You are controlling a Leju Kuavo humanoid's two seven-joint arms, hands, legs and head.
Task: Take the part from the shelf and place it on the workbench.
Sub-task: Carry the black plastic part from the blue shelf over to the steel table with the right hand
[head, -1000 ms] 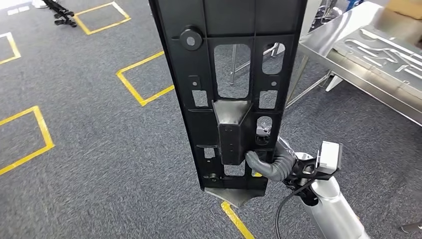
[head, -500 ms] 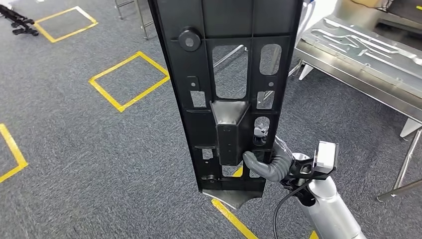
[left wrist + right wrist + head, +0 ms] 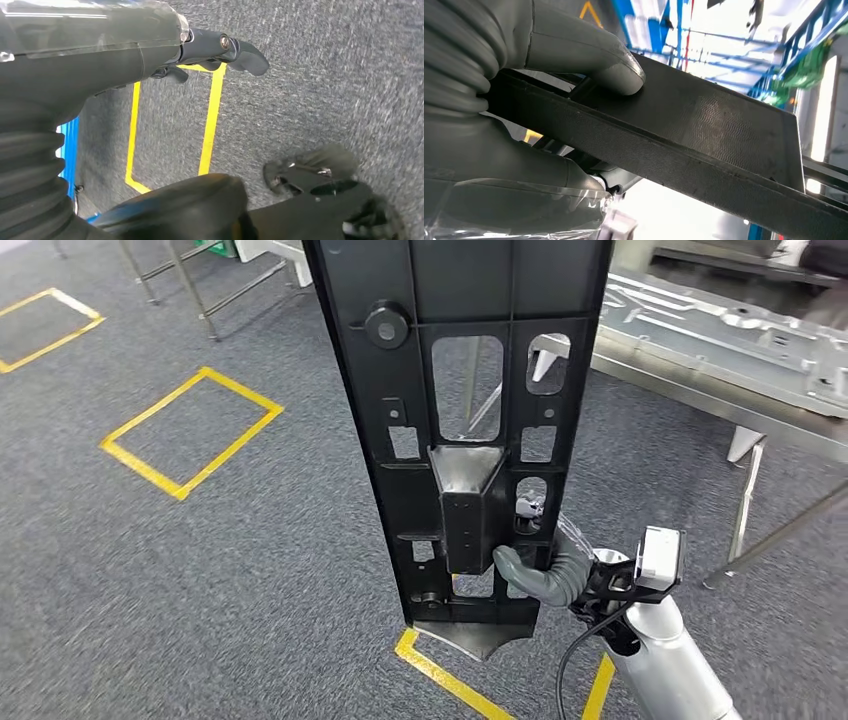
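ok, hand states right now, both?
Left hand: holds nothing, hanging over the carpet; open.
Right hand: holding the black part upright by its lower end.

Part [image 3: 470,390] upright before the workbench [image 3: 720,335], right robot hand [image 3: 545,570] low on it
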